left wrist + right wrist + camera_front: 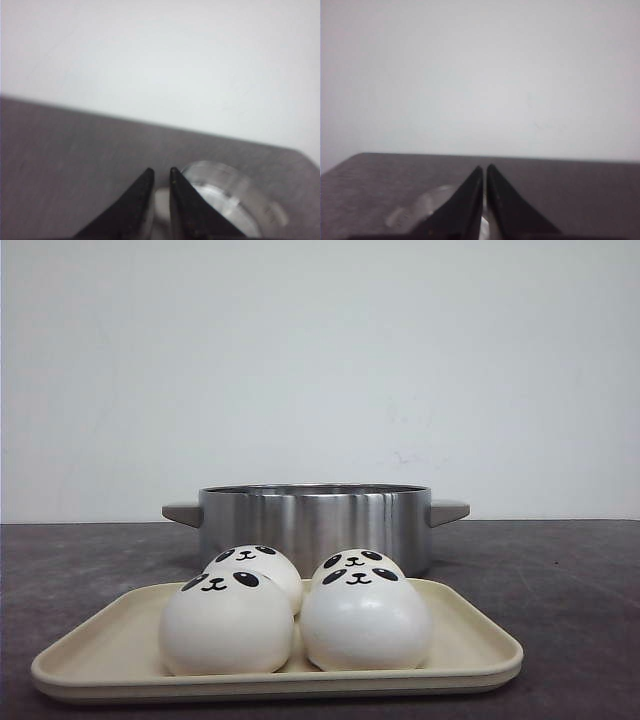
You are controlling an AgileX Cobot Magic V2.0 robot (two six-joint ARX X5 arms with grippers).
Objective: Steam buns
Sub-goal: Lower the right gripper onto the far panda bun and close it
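Neither arm appears in the front view. Both wrist views are blurred, each showing a vague glassy round object behind its fingers. Four panda-faced buns (227, 625) sit on a cream tray (105, 652) before a steel pot (314, 515). Left gripper (160, 171) nearly closed, right gripper (485, 167) clenched, both empty; no bun near either

Rear two buns (262, 562) mostly hidden behind front pair; pot (315, 523) interior unseen; tray (470, 640) front edge fully in view; blurred pot in both wrist views.
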